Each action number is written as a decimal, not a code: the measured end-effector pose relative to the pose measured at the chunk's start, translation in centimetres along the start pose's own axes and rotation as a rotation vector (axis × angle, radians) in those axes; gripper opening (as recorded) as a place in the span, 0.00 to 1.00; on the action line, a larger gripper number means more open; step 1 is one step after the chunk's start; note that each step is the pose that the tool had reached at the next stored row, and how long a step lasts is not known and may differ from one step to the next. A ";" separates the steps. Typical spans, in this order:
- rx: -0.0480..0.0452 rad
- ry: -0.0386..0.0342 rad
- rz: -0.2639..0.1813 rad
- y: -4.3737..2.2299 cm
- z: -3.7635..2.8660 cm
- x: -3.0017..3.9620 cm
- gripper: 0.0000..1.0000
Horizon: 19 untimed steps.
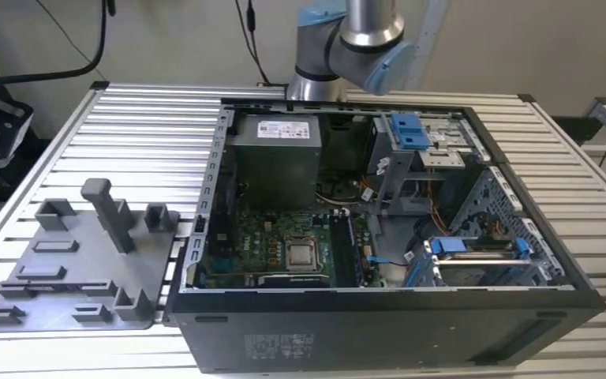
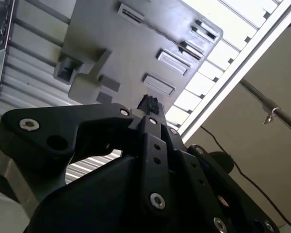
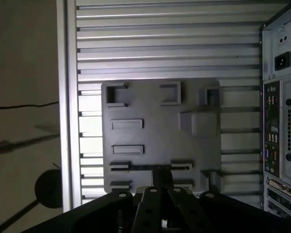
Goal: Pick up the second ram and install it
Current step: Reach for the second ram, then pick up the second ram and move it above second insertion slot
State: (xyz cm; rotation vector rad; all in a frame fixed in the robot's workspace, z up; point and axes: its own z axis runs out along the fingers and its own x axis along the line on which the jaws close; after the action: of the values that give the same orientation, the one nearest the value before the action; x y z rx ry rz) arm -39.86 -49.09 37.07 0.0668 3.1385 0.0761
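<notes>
While the slatted metal table (image 1: 135, 118) carries an open computer case (image 1: 387, 324) towards the exterior view's right, the grey fixture plate (image 1: 82, 253) lies just beside the case on that view's left. In the first wrist view the gripper (image 3: 161, 177) hangs above that plate, its fingers pressed together with nothing between them. Below the fingertips the second ram (image 3: 136, 167), a thin dark strip, stands on edge in a slot of the plate.

Fixture plate (image 1: 84, 267) lies on table (image 1: 145, 134), exterior view's left of case (image 1: 387, 332).
</notes>
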 end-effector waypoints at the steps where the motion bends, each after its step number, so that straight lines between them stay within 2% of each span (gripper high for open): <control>1: 0.0000 0.0001 -0.001 -0.22 0.00 -0.01 0.11; 5: 0.0000 0.0003 -0.005 -0.87 -0.02 -0.04 0.11; 9: -0.0034 0.0003 -0.005 -0.88 -0.02 -0.04 0.11; 19: -0.0036 0.0006 -0.005 -0.88 -0.01 -0.04 0.11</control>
State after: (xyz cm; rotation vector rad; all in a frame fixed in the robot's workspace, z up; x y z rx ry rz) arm -39.86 -49.97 37.04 0.0583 3.1389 0.0818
